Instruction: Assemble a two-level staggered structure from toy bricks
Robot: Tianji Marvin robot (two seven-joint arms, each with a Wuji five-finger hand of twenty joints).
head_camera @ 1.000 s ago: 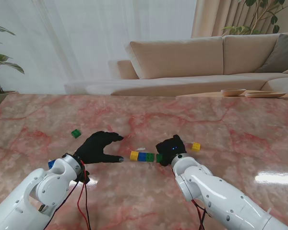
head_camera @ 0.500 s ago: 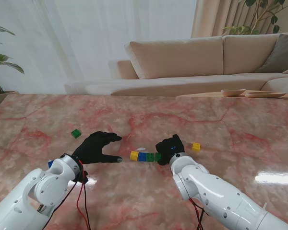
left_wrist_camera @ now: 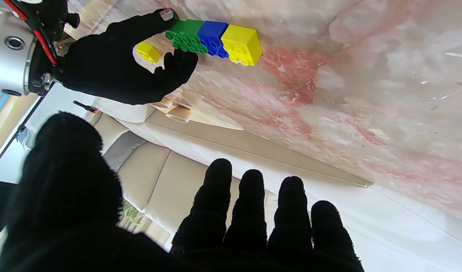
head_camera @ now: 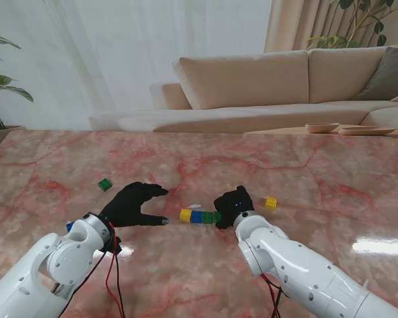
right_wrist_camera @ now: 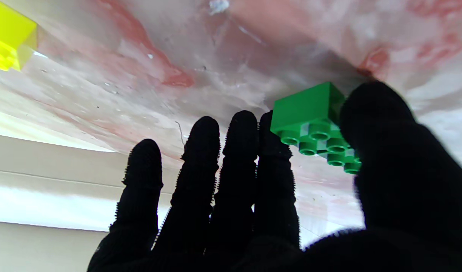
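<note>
The main risk here is the row of bricks (head_camera: 198, 216) skidding or breaking apart: the right hand (head_camera: 233, 206) presses at the green brick (right_wrist_camera: 310, 113) on the row's end, thumb and index finger either side of it, and a sideways shove on the smooth marble table (head_camera: 305, 165) could slide the whole line toward the left hand (head_camera: 134, 204) or knock the yellow end brick (left_wrist_camera: 241, 44) out of line. The left hand rests open with thumb and fingers spread, just short of the yellow end, holding nothing, so it braces nothing. Whether the right hand truly grips the green brick or only touches it I cannot tell. The row sits at the centre of the stand view, slightly low, its long axis running left to right, studs upward. A loose yellow brick (head_camera: 270, 202) lies right of centre, a loose green one (head_camera: 105, 184) at left.
</note>
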